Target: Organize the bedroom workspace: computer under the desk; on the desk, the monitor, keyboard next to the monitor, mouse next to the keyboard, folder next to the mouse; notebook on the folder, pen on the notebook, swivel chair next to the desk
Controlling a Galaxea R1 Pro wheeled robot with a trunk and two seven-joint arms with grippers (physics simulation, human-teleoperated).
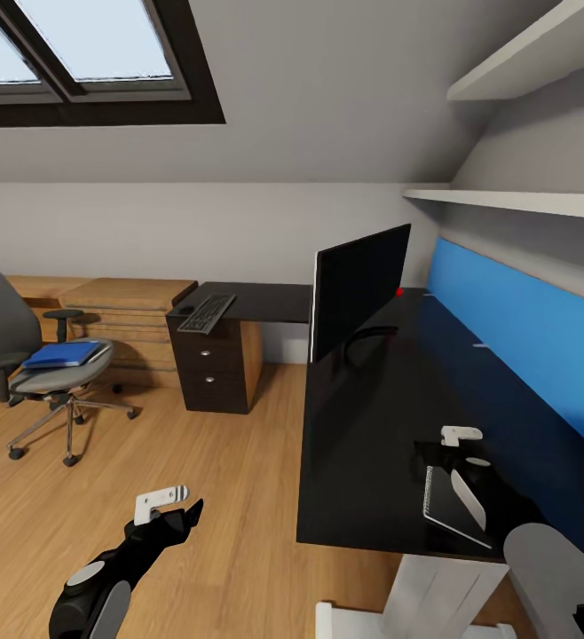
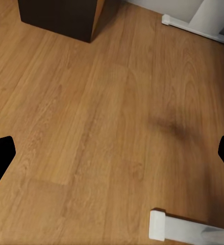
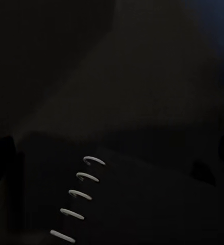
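The right gripper [image 1: 466, 457] hangs low over the notebook [image 1: 452, 508] on the counter [image 1: 363, 426], its jaws spread, not clearly touching it; the left gripper [image 1: 175, 508] is above the floor [image 2: 101, 117], jaws spread wide and holding nothing; the folder [image 1: 61, 355] lies on the swivel chair [image 1: 26, 355]; the keyboard [image 1: 207, 312] and monitor [image 1: 359, 288] stand on the counter.

The monitor [image 1: 359, 288] stands upright on the black tabletop [image 1: 372, 426]. The keyboard [image 1: 207, 312] overhangs its far wing; the blue folder [image 1: 61, 354] lies on the swivel chair [image 1: 26, 355]; the spiral notebook [image 1: 447, 508] lies near the front edge.
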